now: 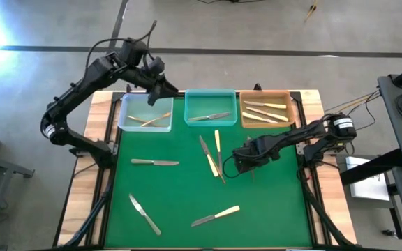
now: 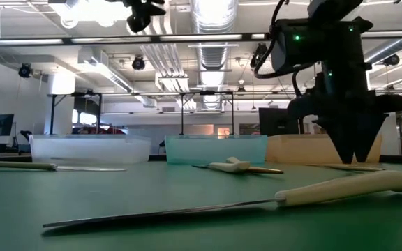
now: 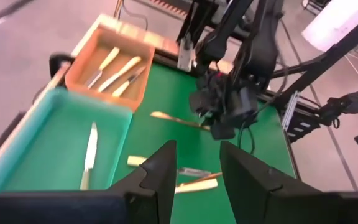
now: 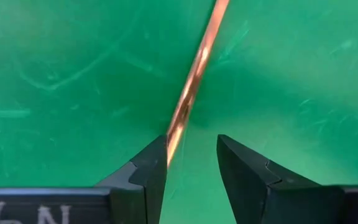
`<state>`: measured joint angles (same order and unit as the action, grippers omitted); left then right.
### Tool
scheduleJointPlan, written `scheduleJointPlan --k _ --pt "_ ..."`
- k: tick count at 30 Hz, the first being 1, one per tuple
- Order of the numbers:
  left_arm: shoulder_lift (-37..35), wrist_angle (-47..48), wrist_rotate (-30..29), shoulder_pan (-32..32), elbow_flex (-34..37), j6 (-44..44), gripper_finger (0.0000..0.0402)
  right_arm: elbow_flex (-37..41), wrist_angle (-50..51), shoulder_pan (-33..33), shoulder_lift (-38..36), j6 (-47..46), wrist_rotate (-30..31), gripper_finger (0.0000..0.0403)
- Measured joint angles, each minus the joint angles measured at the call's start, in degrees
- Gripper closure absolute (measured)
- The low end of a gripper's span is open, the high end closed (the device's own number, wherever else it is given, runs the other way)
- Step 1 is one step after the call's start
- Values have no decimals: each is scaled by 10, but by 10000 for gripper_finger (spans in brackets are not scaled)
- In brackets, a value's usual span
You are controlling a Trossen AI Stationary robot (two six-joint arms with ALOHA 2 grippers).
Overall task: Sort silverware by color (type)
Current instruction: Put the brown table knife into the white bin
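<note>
My right gripper [image 4: 191,146] is open and points down at the green mat [image 1: 173,192]. It straddles a slim gold utensil [image 4: 194,74], which runs close along one finger [image 4: 154,158]. In the high view this gripper [image 1: 239,166] stands beside a cluster of three utensils [image 1: 211,157]. Two silver knives [image 1: 154,162] [image 1: 144,214] and a cream-handled knife [image 1: 215,216] lie flat on the mat. My left gripper [image 3: 197,152] is open and empty. It hovers high at the far edge between the clear bin [image 1: 145,111] and the teal bin [image 1: 210,108]. My right gripper comes from above with the gold utensil's end [image 4: 174,134] between its open fingers, right against one fingertip [image 4: 157,152]. I cannot tell whether that finger touches it. The utensil lies flat on the mat.
The clear bin holds gold pieces [image 1: 147,119], the teal bin a silver knife [image 3: 89,155], the amber bin [image 1: 265,108] cream-handled knives [image 3: 114,71]. All three bins stand in a row at the far edge. Bare mat shows around the scattered knives.
</note>
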<state>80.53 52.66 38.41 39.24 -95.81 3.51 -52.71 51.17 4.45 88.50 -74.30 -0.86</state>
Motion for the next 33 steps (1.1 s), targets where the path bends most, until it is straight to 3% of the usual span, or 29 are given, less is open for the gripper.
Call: scheduleJointPlan --k 9,16,19,29,33 --pt "0 3 -5 -6 -31 0 294 -3 -25 6 57 3 -13 298" --pt "0 16 -5 -6 -30 5 294 -3 -28 6 90 71 -17 377" --pt "0 16 -4 -7 -30 5 294 -2 -25 6 90 88 -21 384" --pt "-10 14 46 -32 -29 8 294 3 31 33 -38 139 5 390" --pt "-19 18 46 -43 -29 18 294 3 43 31 -104 190 61 390"
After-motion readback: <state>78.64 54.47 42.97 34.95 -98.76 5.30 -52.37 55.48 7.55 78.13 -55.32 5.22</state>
